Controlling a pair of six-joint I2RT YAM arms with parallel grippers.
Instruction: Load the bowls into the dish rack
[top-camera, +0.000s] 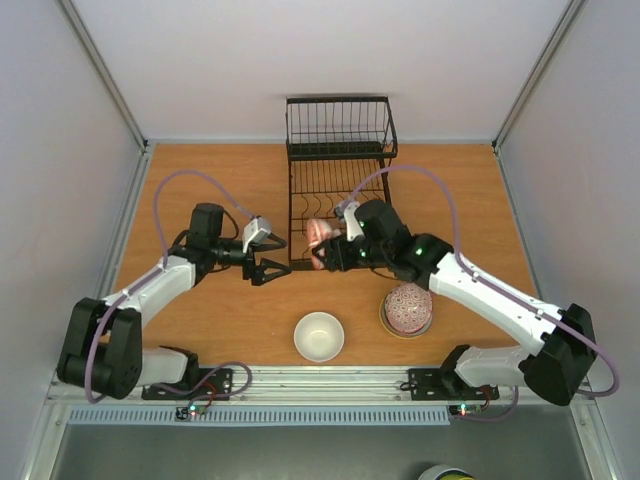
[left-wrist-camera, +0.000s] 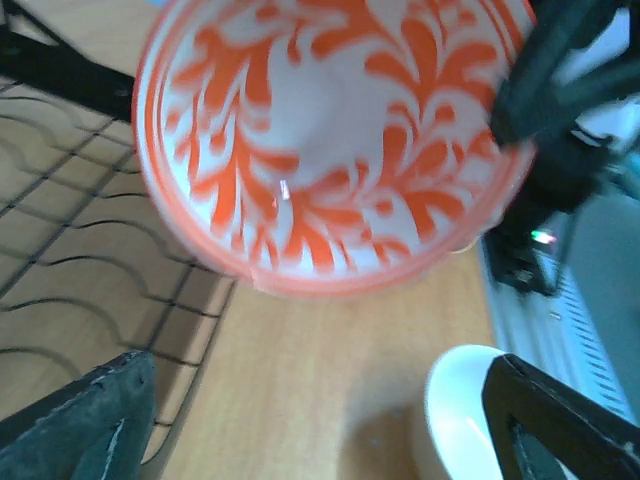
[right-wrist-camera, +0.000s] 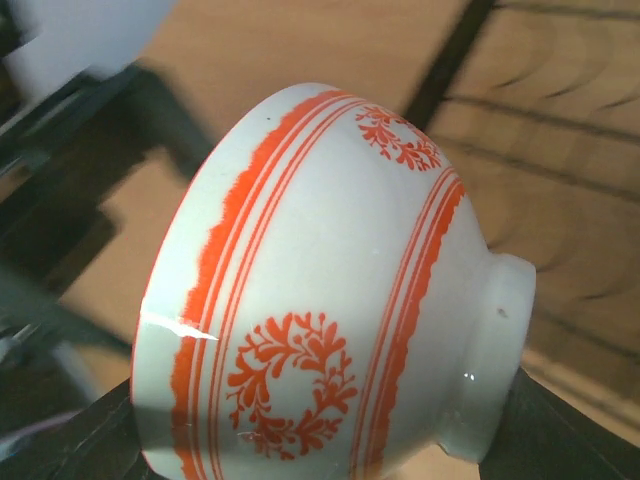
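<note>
Red-patterned bowl (right-wrist-camera: 330, 300), lower edge cropped, gripped by right pincer (right-wrist-camera: 320, 437).

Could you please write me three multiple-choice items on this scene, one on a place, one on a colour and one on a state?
1. The plain white bowl stands: A) in the dish rack; B) on the table; C) on another bowl.
2. The patterned bowl in the right gripper is marked in: A) blue; B) green; C) orange-red.
3. The left gripper is: A) open and empty; B) shut on the white bowl; C) shut on a rack wire.
Key: 1 B, it rests on bare wood outside the dish rack; 2 C, both wrist views show orange-red fronds; 3 A, its fingers stand apart with nothing between.
</note>
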